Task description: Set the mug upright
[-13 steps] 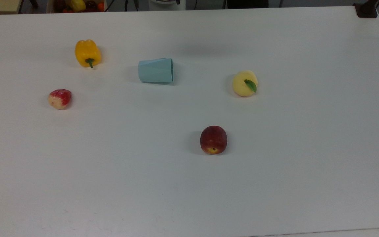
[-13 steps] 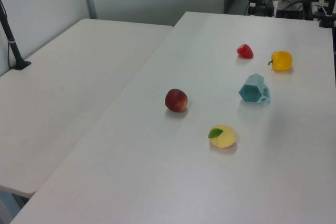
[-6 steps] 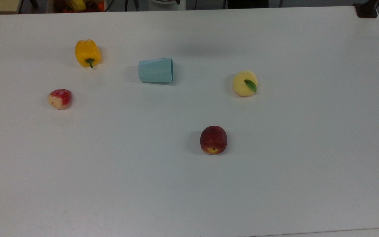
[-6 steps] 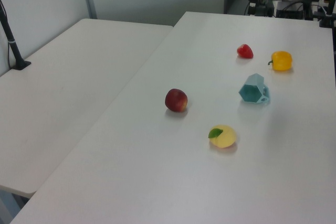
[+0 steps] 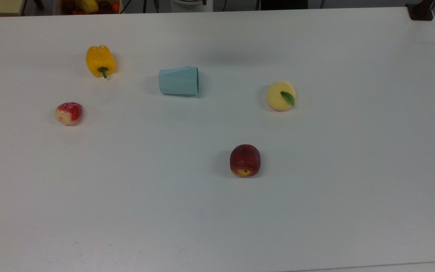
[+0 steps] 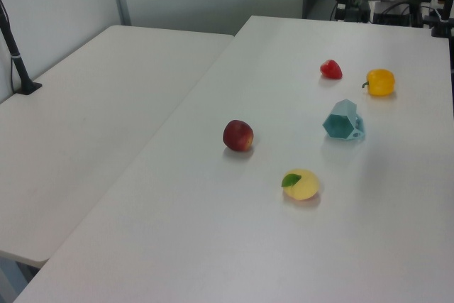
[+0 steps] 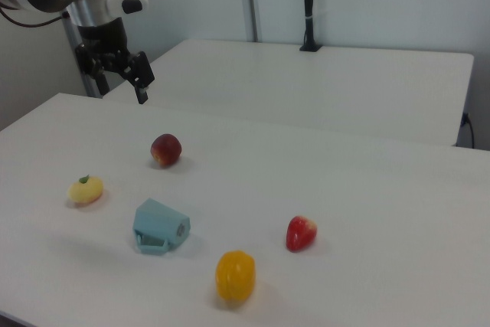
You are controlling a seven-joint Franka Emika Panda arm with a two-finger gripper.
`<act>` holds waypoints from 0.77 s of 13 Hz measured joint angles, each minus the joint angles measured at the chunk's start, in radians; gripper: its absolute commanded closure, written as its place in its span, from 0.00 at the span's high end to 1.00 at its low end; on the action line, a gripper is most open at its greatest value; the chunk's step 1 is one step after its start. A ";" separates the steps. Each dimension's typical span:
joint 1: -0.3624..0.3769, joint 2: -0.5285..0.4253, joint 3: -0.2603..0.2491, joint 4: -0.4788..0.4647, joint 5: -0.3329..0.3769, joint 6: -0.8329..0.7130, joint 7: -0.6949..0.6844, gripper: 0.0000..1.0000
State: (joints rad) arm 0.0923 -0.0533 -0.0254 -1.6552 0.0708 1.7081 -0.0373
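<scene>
White table (image 5: pixel 315 211), mug (image 5: pixel 179 81) on its side as before, end effector (image 7: pixel 138 82) aloft, fingers open.

Top view overhead; left, right views face across table (image 5: pixel 315 226).

Pale teal mug (image 5: pixel 179 81), yellow pepper (image 5: pixel 100 60), dark red apple (image 5: pixel 244 160), white table (image 5: pixel 315 189).
</scene>
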 measured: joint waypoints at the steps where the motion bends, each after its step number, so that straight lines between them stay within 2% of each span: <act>1: 0.000 0.000 0.000 0.000 0.000 0.000 0.000 1.00; 8: 0.000 0.002 0.000 -0.005 -0.006 0.000 -0.012 1.00; 10: 0.006 0.003 0.011 -0.018 -0.062 -0.007 -0.016 1.00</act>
State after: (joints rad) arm 0.0988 -0.0501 -0.0147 -1.6735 0.0090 1.7014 -0.0538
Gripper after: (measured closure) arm 0.000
